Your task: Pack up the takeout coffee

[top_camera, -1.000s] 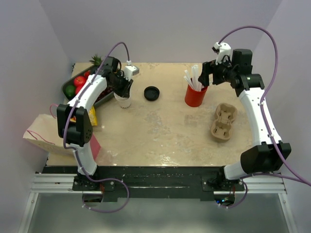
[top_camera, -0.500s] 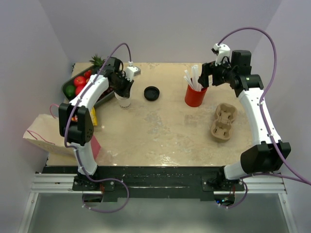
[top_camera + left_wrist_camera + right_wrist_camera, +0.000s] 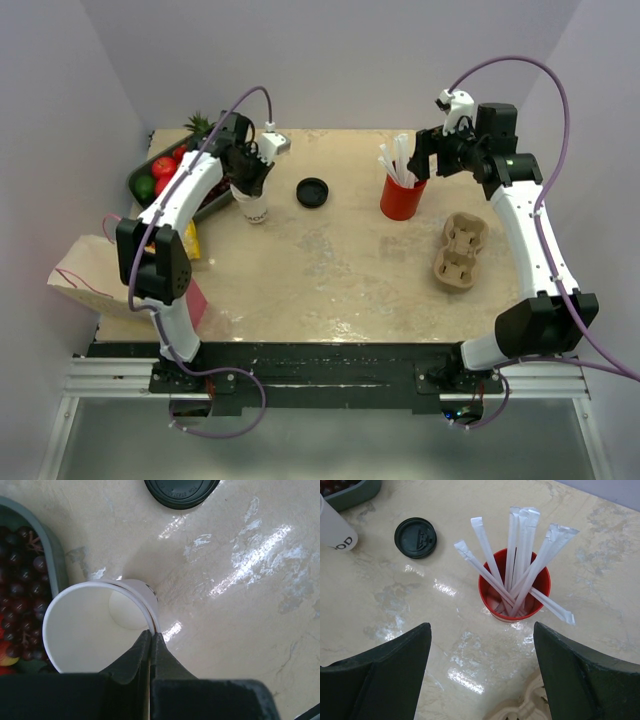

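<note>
Cup [image 3: 95, 625]: beside tray [image 3: 52, 555], near lid [image 3: 181, 489], on tabletop's [image 3: 240, 595] left
My left end effector [image 3: 150, 639]: shut, pinching cup's rim wall
My right end effector [image 3: 481, 630]: wide open, empty
Handling: light, thin, crushable; I pinch gently

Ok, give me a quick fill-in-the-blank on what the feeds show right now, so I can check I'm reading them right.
1. The left gripper pinches the rim of the paper cup, which is ____ inside.
2. The lid, lying apart from that cup, is ____ in colour.
3. The red cup holds white ____.
4. The right gripper, above the red cup, has its jaws ____.
Missing words: empty; black; straws; open.
</note>
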Robot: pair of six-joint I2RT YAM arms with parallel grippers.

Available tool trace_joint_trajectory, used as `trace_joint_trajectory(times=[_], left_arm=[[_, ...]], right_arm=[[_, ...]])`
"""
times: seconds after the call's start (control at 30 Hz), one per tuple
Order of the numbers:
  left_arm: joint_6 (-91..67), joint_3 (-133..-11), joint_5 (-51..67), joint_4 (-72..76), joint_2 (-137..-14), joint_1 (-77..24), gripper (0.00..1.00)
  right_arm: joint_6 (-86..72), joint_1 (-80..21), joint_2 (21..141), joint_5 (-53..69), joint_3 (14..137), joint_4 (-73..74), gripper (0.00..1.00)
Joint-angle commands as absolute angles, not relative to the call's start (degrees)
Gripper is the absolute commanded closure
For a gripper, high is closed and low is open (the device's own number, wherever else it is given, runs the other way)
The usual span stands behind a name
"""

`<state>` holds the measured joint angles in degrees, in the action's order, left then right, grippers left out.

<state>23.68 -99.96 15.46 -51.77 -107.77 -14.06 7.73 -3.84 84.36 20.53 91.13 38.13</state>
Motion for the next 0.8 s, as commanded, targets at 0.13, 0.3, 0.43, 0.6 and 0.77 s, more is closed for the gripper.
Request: trace_joint_trajectory(times=[0.13,0.3,0.43,0.6,0.77], left_arm=[[27.24,-98.19,3.35,-49.58,-98.97,-16.96,1.00],[28.22,-90.18,0.18,-45.27,-96.24,-19.16,1.00],[26.29,-92.26,1.14,-47.44,-97.20,-19.34,1.00],[26.82,-95.95,2.53,-49.73,-100.09,-17.40,1.00],[25.92,-93.74,0.72,-44.60,-98.27,-16.36,1.00]], right_arm=[[6.24,-3.96,84.11,21.71,91.67,35.69,0.14],[5.89,-3.96,84.73,22.15,92.63,35.77,0.14],[6.06,-3.96,84.46,21.89,92.81,35.95,0.14],[6.06,-3.96,83.58,22.06,91.15,35.59,0.14],[6.33,-3.96,82.18,21.45,89.56,34.72,0.14]])
